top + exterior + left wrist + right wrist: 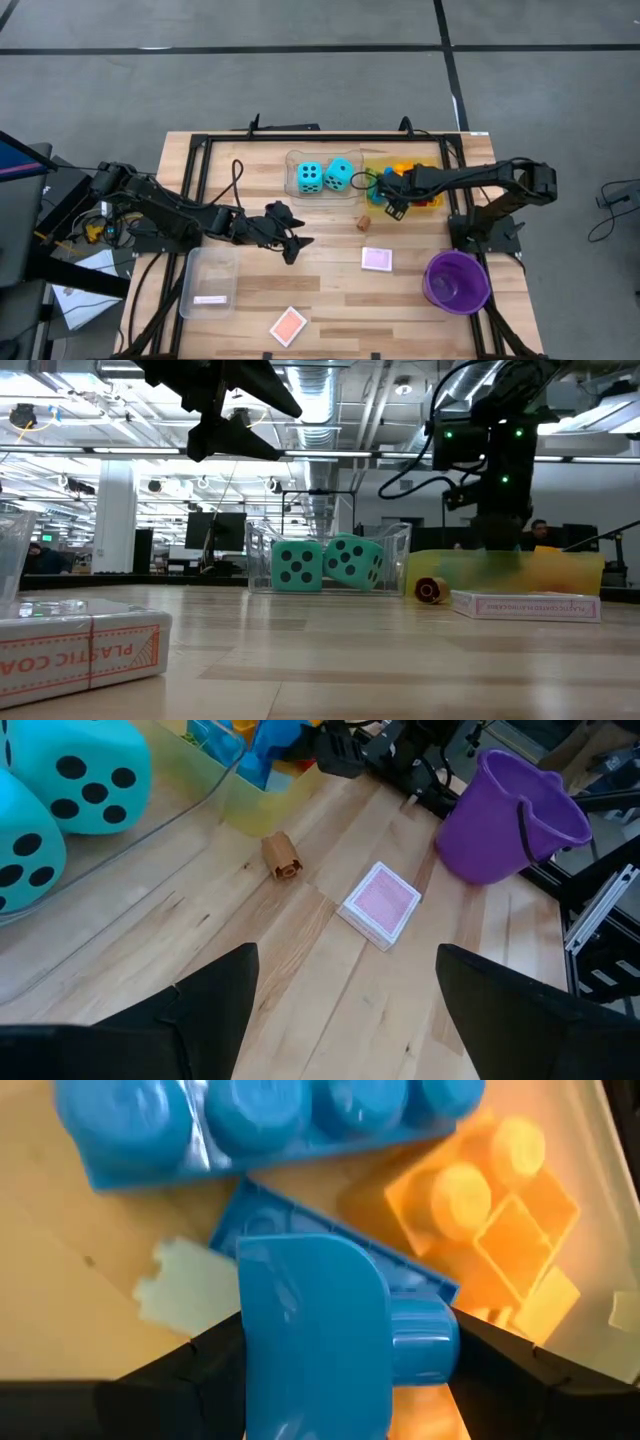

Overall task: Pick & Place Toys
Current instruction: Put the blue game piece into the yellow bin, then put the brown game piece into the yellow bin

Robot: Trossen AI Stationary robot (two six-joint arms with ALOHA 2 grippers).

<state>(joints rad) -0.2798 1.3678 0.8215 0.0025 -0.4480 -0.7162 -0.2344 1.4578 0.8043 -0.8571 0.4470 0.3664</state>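
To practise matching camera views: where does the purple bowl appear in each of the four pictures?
High view: purple bowl near the table's front right corner.
Low view: not in it.
Left wrist view: upper right.
Right wrist view: not in it.
Shared landmark: the pink tile lies beside it.

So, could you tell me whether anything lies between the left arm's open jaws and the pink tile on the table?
Nothing visible does. The left gripper looks over bare wood straight at the pink tile; the small brown piece sits off to one side.

Two turquoise dice (327,563) sit in a clear tray (262,555); a yellow tray (560,572) stands beside it on the table (350,650).
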